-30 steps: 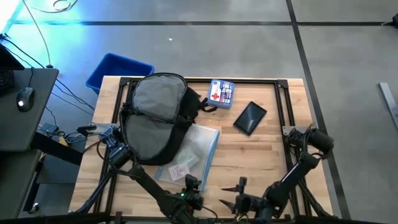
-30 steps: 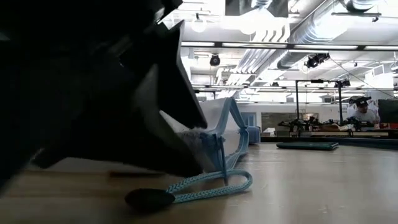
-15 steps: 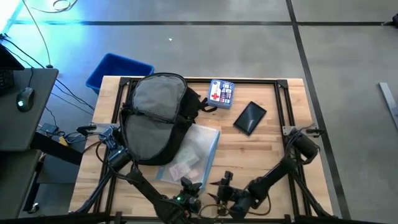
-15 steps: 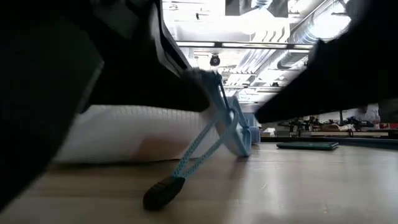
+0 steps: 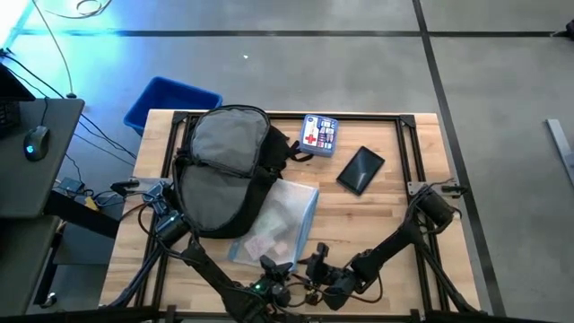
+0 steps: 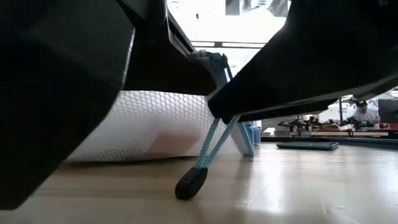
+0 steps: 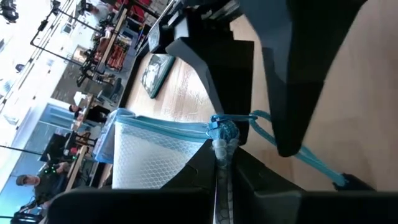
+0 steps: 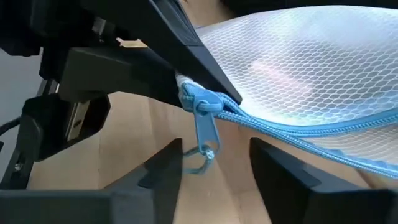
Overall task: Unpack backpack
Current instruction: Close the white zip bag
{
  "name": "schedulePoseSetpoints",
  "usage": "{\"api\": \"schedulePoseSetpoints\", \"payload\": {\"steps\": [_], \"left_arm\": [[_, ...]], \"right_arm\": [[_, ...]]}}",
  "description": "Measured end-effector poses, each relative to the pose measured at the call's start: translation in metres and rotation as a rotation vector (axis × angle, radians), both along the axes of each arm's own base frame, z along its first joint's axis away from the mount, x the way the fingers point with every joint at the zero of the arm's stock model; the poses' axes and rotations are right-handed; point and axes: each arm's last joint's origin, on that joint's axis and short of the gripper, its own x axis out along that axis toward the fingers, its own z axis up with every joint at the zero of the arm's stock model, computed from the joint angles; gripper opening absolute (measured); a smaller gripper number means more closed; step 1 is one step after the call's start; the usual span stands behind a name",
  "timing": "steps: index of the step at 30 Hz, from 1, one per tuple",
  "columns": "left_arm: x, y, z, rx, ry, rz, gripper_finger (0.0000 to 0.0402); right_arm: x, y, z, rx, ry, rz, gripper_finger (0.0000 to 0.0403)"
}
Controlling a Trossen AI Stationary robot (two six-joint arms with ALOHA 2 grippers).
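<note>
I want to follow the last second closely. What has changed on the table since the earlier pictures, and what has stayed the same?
The left gripper has shut on the corner of the mesh pouch and lifted it. The right gripper has moved left along the near edge, its open fingers now either side of the blue zipper pull. The backpack, first-aid box and dark phone stayed put.

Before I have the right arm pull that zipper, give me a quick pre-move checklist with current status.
1. Left gripper shut on the mesh pouch corner: ok.
2. Right gripper fingers straddle the zipper pull: ok.
3. Right gripper closed on the pull: not ok, fingers apart.
4. Cord with its black end hanging free to the table: ok.
5. Pouch out of the backpack: ok.
6. Pouch contents secure: cannot tell.
</note>
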Motion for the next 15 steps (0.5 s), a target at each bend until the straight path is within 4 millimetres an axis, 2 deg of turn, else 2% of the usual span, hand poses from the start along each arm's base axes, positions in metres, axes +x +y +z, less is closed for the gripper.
{"api": "schedulePoseSetpoints", "payload": {"steps": [4, 5, 11, 15], "left_arm": [[-0.001, -0.002, 0.000, -0.005, 0.021, -0.013, 0.0000], [-0.003, -0.003, -0.001, -0.014, 0.038, -0.021, 0.0000], [-0.023, -0.023, -0.002, -0.064, 0.062, -0.078, 0.0000], [-0.047, -0.045, -0.003, -0.087, 0.060, -0.139, 0.0000]], "right_arm": [[0.000, 0.000, 0.000, -0.004, -0.001, -0.003, 0.0031], [-0.001, 0.000, -0.001, -0.008, 0.009, -0.001, 0.0017], [-0.011, -0.010, -0.005, 0.011, 0.127, -0.088, 0.0002], [-0.018, -0.028, -0.012, -0.033, 0.247, -0.194, 0.0000]]}}
